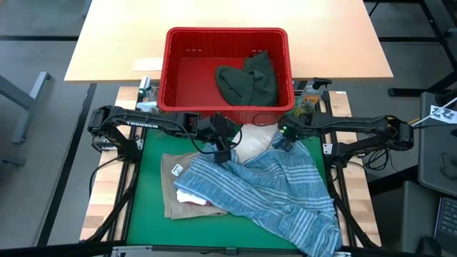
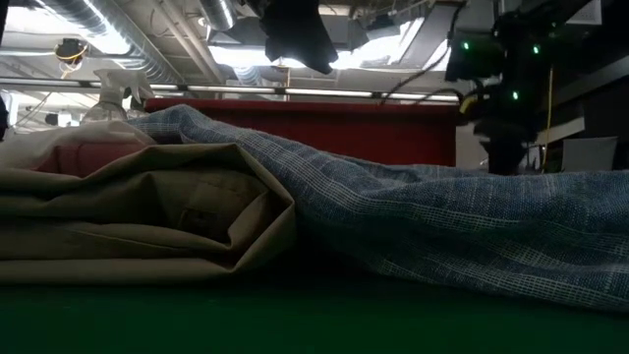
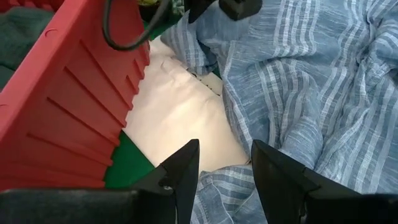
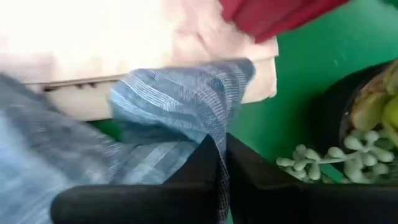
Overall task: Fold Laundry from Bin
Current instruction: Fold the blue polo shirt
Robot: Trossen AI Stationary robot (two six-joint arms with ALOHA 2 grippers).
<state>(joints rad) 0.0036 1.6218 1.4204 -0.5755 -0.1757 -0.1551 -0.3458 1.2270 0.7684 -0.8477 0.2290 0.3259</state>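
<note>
While pinched — striped shirt point(image 4: 186, 99) between right fingers point(image 4: 205, 168)

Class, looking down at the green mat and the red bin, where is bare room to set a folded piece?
Free: the bin floor left of the dark green garment, and mat left of the tan garment. Crowded: mat centre and right, under the striped shirt.

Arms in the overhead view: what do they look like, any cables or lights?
Both arms are dark, slim, jointed links. The left arm carries pale lettering along its link and a black cable looping near its gripper. The right arm shows a small green light near its gripper. The wrist views show black, wedge-shaped fingers.
</note>
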